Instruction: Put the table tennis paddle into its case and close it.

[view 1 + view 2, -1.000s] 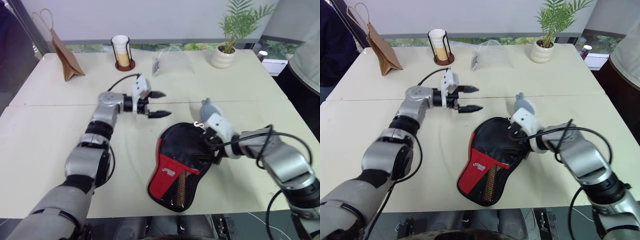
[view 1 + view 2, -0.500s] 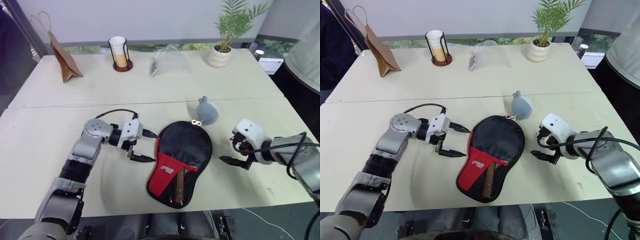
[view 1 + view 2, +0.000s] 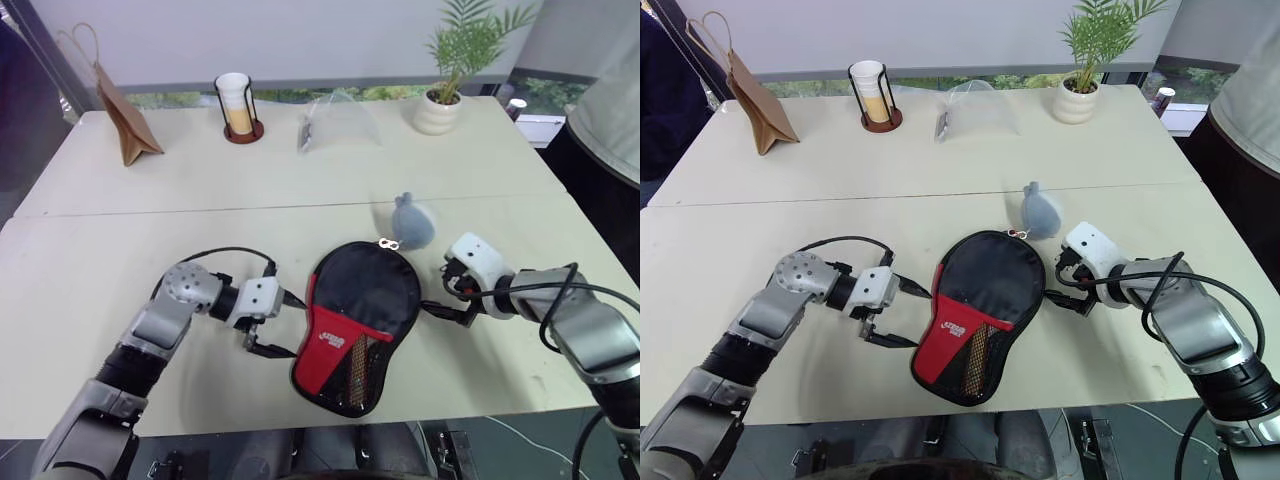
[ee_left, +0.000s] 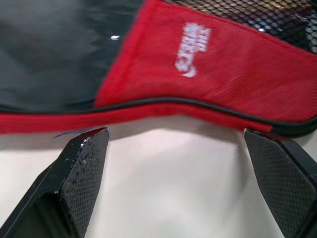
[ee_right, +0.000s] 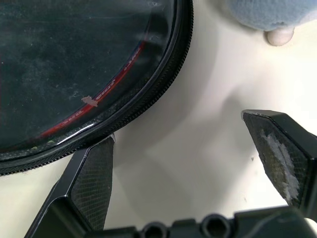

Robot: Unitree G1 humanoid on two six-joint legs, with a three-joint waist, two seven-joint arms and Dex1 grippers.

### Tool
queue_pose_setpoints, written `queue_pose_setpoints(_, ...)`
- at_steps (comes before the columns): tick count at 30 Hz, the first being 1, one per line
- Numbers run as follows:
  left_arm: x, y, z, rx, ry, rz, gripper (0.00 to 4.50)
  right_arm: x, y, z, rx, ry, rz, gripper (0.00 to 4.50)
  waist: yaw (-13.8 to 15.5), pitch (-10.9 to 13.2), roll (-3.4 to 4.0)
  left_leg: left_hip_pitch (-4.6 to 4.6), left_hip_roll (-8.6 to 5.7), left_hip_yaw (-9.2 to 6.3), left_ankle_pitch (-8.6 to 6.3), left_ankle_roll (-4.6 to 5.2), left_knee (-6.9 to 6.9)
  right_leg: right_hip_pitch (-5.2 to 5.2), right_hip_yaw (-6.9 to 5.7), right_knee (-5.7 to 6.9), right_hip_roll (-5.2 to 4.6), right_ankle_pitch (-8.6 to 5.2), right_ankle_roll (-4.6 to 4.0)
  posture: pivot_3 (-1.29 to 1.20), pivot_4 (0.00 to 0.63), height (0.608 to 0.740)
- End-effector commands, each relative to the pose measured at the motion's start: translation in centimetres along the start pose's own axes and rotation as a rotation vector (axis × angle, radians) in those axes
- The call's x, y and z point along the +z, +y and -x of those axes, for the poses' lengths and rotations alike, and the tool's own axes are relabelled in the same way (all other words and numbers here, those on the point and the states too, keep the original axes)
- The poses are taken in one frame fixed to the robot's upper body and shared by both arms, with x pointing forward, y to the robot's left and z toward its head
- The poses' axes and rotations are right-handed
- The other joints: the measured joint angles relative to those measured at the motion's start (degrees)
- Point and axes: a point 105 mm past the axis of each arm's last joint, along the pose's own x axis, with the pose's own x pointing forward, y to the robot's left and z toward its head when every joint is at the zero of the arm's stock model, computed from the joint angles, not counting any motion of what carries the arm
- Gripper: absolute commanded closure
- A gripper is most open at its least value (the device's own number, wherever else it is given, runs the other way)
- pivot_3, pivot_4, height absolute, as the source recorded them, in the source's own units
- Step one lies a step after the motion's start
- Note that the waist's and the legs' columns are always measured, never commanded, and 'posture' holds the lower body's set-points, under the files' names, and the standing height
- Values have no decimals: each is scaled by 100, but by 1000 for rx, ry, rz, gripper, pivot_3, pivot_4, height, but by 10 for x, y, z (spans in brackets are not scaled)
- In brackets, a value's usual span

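The case (image 3: 355, 320) lies flat near the table's front edge, glossy black on top with a red lettered panel (image 4: 198, 54) and a mesh pocket toward me. A silver zipper ring (image 3: 392, 245) sits at its far end. The table tennis paddle is hidden. My left gripper (image 3: 288, 326) is open just off the case's left edge, with bare table between its fingers (image 4: 84, 163). At the case's right rim (image 5: 148, 99) my right gripper (image 3: 440, 290) is open too, holding nothing, one of its fingertips (image 5: 94, 178) close against the zipper.
A blue-grey soft toy (image 3: 412, 222) lies just beyond the case, near my right gripper. At the back of the table (image 3: 100, 260) stand a brown paper bag (image 3: 125, 120), a cup in a wire holder (image 3: 237, 105), a clear plastic bag (image 3: 340, 125) and a potted plant (image 3: 445, 110). A person (image 3: 610, 110) stands at the right.
My left arm has pulled back from the middle of the table to the case's left edge. My right gripper has come off the case's top and now sits beside its right rim.
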Motion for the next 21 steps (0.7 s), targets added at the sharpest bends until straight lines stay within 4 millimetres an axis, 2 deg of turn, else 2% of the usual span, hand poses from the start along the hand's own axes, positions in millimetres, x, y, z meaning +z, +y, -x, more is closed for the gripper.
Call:
queue_pose_setpoints(1, 11, -20, -6, -58, -22, 3, 49, 12, 4, -8, 27, -33, 6, 0, -30, 0, 1, 0, 1, 0, 0, 0, -1, 0, 0, 0, 0, 0, 0, 0, 150, 740)
queue_pose_setpoints(12, 20, -61, 0, -62, -24, 100, 49, 34, 3, -34, 87, -63, 51, 0, -102, 4, 7, 12, 4, 3, 0, 0, -7, 3, 4, 4, 3, 0, -1, 0, 150, 740)
queue_pose_setpoints(21, 24, -68, 4, -23, -26, 128, 49, 51, 5, -50, 132, -92, 97, 0, -110, 4, 8, 23, 4, 6, -1, -2, -9, 9, 7, 5, 4, -1, -3, 0, 150, 740)
